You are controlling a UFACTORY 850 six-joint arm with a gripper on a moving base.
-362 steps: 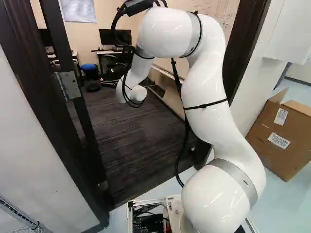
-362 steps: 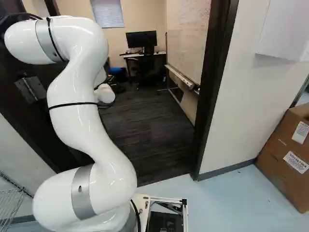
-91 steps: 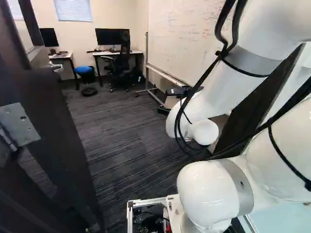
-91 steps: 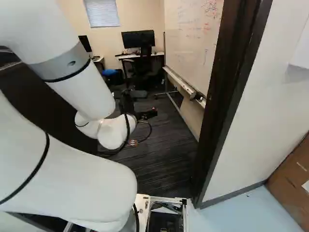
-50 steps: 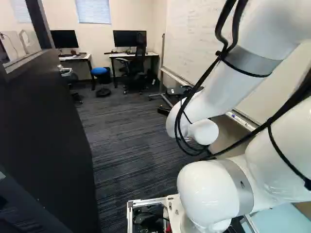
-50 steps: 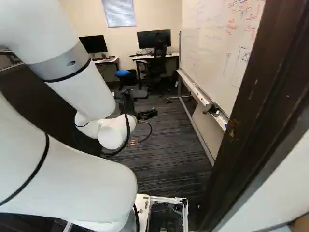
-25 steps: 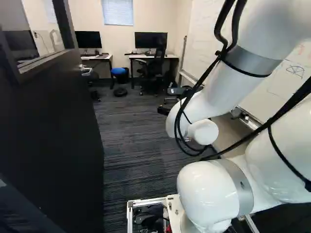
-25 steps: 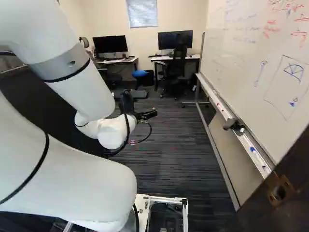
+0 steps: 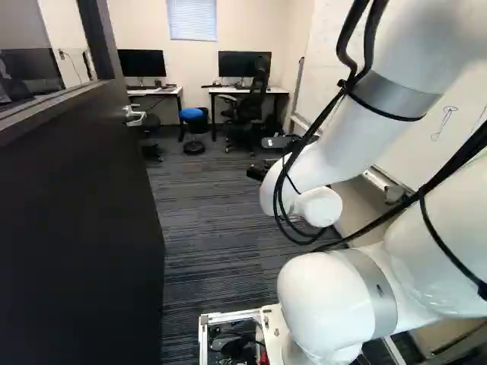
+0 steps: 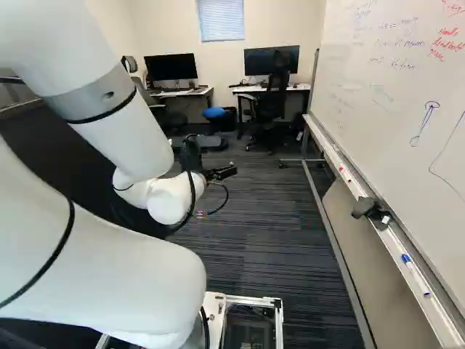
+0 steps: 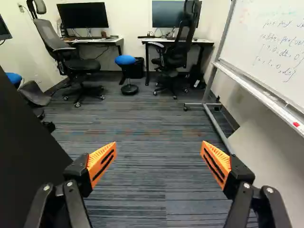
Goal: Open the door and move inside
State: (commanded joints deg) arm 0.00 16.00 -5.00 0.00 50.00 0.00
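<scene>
- And here's the door (image 9: 80,220), standing open at the left of the left base view, its silver handle (image 9: 134,115) facing into the room!
- In the wrist view, that dark panel runs right beside one finger of the tool (image 10: 221,172).
- The tool itself, spread wide, has nothing between its orange pads (image 11: 102,163): just carpet (image 11: 147,175) ahead and below.
- Over to the right base view: the whiteboard (image 10: 392,80) lines the right side, a blue marker (image 10: 415,273) on its tray (image 10: 341,158).
- Further in, a blue stool (image 11: 125,60) sits between two black office chairs.
- At the far wall, a monitor (image 11: 82,15) on one tabletop (image 11: 97,41), another monitor (image 11: 171,14) beside it!
</scene>
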